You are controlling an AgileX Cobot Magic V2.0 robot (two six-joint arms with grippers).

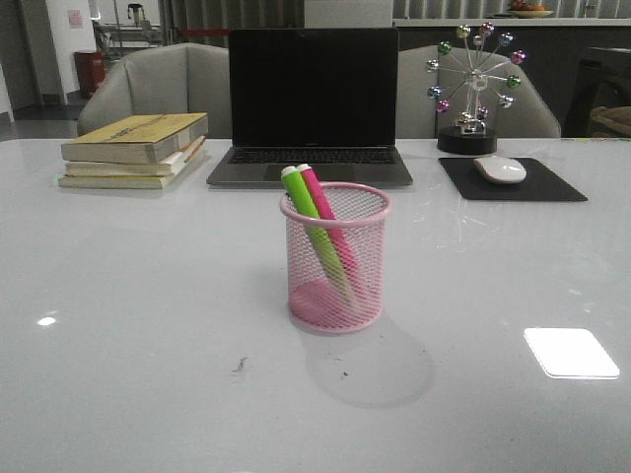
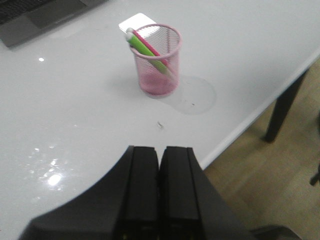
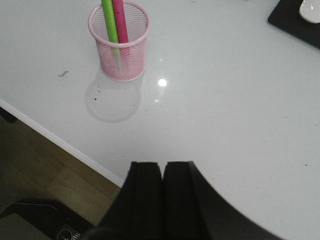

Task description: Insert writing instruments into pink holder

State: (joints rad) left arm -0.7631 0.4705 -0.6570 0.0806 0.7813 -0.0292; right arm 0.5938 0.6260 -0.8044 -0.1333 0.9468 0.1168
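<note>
**Both markers seated in holder; both arms' fingers closed and empty**

The pink holder stands upright near the middle of the white table. The green marker and pink marker lean together inside it, their ends above the rim. The left fingers and the right fingers are pressed together, holding nothing, well apart from the holder. Behind: laptop, stacked books, mouse.
</note>
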